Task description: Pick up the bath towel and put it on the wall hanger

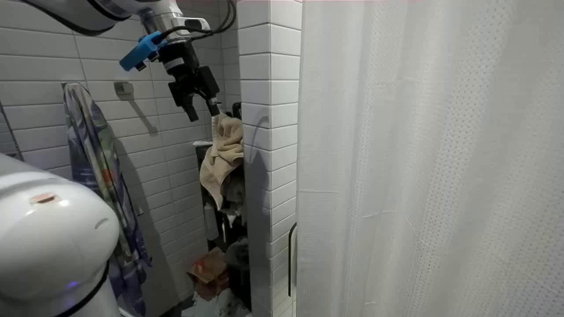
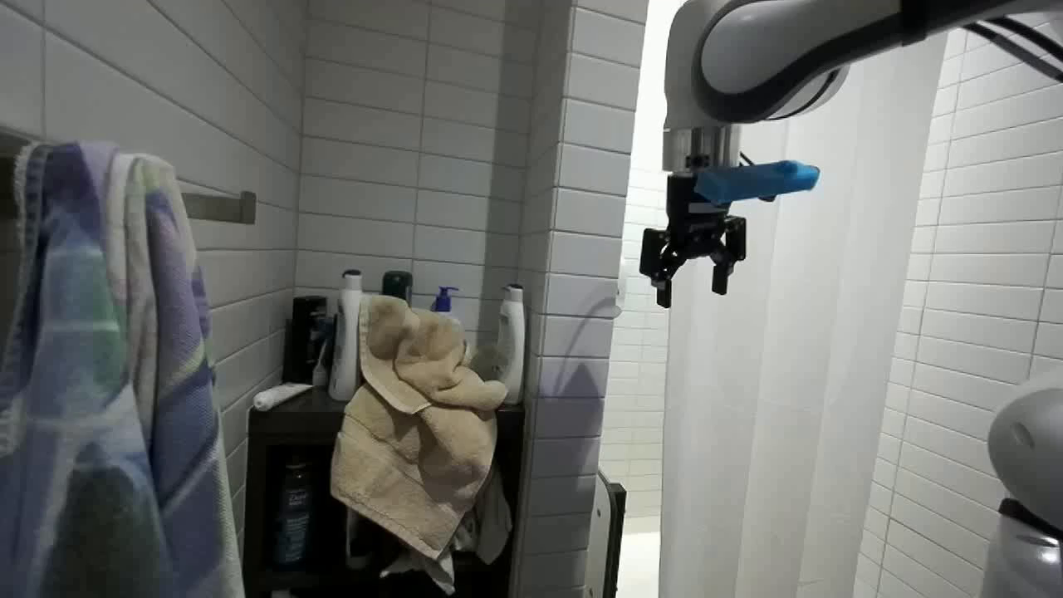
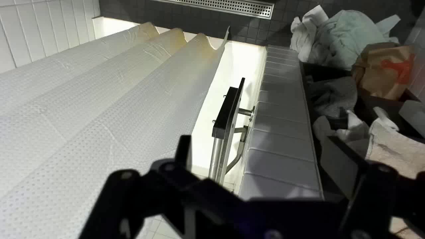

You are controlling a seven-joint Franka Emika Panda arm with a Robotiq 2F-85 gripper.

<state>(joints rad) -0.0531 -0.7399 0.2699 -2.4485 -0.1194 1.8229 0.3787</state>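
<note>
Probably soft, limp, light: beige towel [image 2: 415,457], at eight o'clock from gripper [image 2: 692,291] in exterior view; best pinched by bunched upper fold [image 2: 432,345]. Gripper spread, empty.

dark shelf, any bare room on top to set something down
In an exterior view, the dark shelf shows a narrow bare strip at its front, between the white tube and beige towel. Elsewhere it's crowded: the towel drapes over the middle, white bottles flanking it.

White shower curtain [image 1: 410,158], bottles [image 2: 345,345], floor grate [image 3: 229,6]
</note>
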